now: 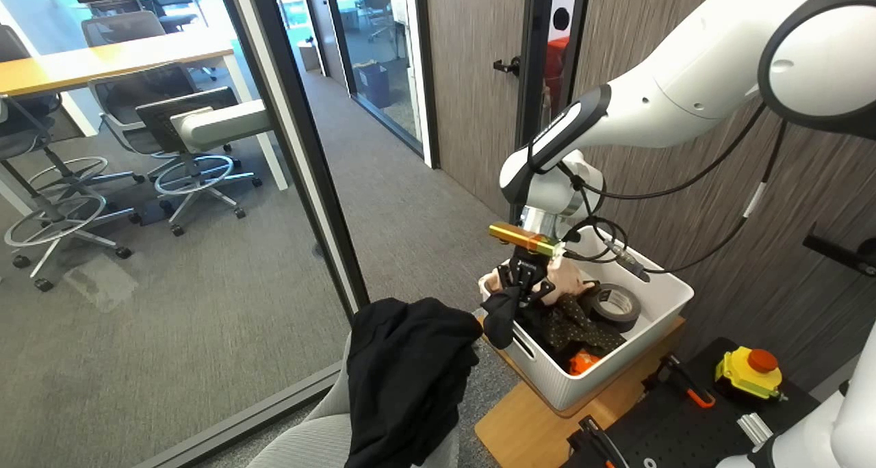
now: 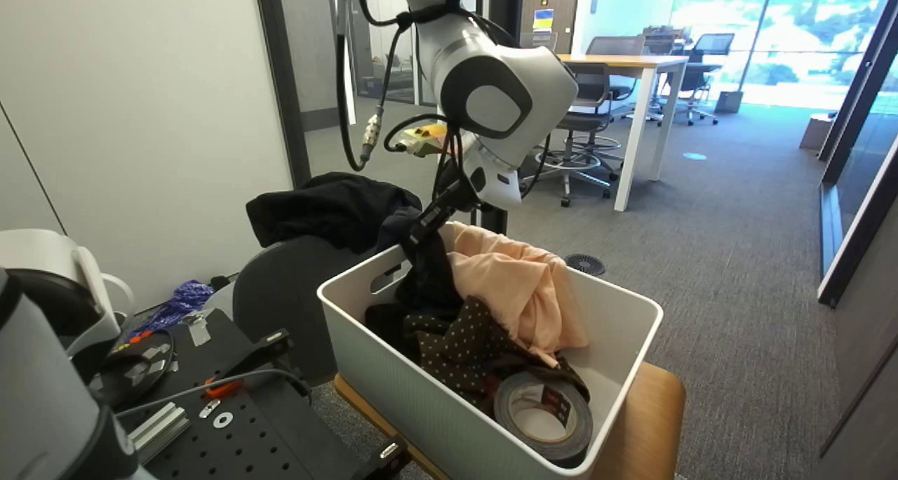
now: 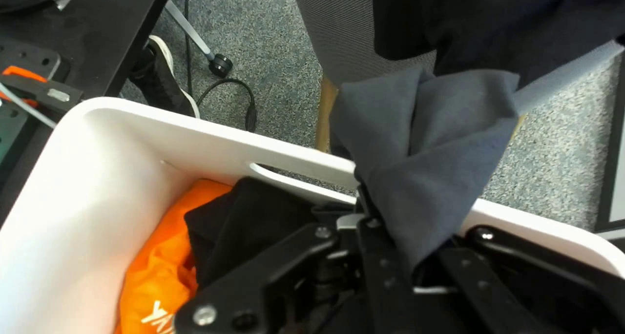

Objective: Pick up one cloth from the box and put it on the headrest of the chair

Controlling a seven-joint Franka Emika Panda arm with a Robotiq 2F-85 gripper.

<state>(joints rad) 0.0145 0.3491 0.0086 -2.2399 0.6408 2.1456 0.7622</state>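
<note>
My gripper (image 1: 523, 295) is shut on a dark grey cloth (image 1: 501, 317) at the chair-side rim of the white box (image 1: 582, 391). In the wrist view the cloth (image 3: 429, 148) bunches up over the fingers (image 3: 400, 260) and partly hides them. In an exterior view the gripper (image 2: 421, 233) tilts over the rim, and dark fabric (image 2: 429, 276) hangs below it into the box. The chair's grey back (image 2: 287, 297) stands beside the box. A black cloth (image 1: 407, 379) is draped over its top, also visible in an exterior view (image 2: 333, 206). Whether the two cloths touch is unclear.
The box also holds a peach cloth (image 2: 515, 290), a dotted brown cloth (image 2: 456, 347), a tape roll (image 2: 544, 417) and an orange item (image 3: 161, 265). It stands on a wooden stool (image 1: 506, 427). A black perforated table (image 2: 231, 438) and a glass wall (image 1: 294, 133) are nearby.
</note>
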